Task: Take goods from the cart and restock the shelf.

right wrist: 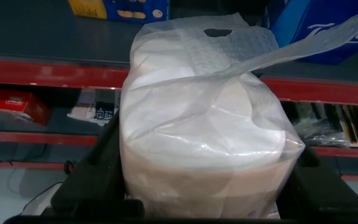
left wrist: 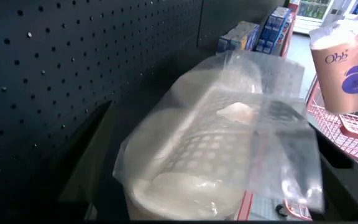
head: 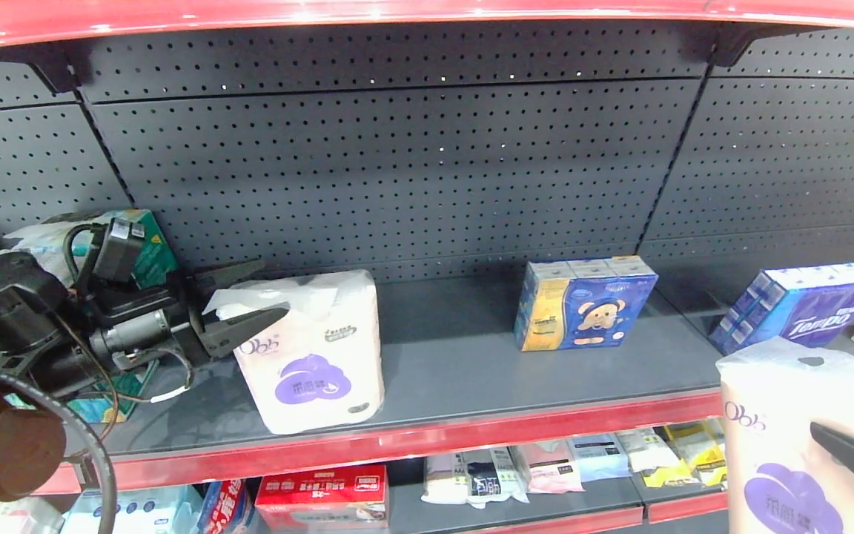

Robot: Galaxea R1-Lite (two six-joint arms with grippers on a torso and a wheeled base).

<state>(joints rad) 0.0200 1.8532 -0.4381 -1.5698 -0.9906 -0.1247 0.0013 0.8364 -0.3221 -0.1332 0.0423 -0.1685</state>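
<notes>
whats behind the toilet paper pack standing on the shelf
Only the black perforated back panel; the toilet paper pack hides the bit of shelf directly behind it.

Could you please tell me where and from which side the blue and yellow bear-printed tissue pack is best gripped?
Probably near its top edge, pinching the broad front and back faces of the blue and yellow bear-printed tissue pack from the aisle side above: it stands upright, thinnest front to back, with bare shelf around it.
</notes>
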